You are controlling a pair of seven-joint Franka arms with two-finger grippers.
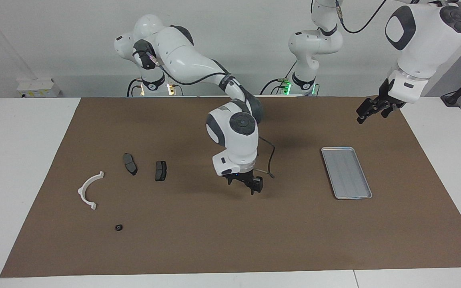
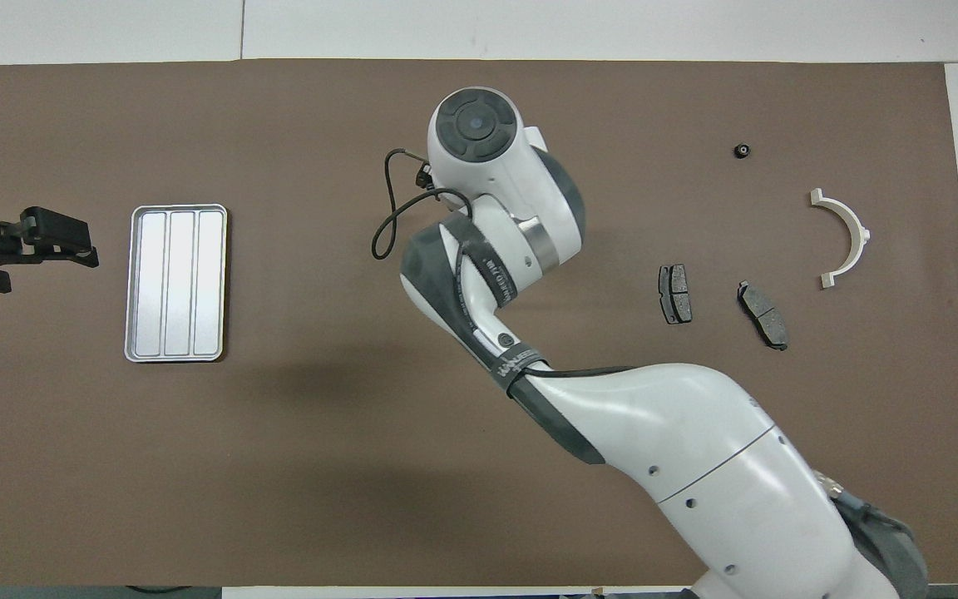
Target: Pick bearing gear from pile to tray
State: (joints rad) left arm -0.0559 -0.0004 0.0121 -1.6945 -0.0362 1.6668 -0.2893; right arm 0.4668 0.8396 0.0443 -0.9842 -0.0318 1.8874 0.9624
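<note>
The right claw (image 1: 250, 185) hung over the bare middle of the brown matte mat (image 1: 230, 240), and its fingers were open, not pinched on anything. The left claw (image 1: 368, 110) waited up in the air at its own end of the desk (image 1: 14, 168), its fingers open too. The tray (image 1: 346, 172) was shallow silvery metal, rounded corners, faint ribs, nothing in it. The pile sat toward the right arm's end: a white curved half-ring bracket (image 1: 89, 190), two flat dark grey pads (image 1: 130, 163) (image 1: 160, 171), and one tiny black round piece (image 1: 119, 227) lying farthest from the robots.
</note>
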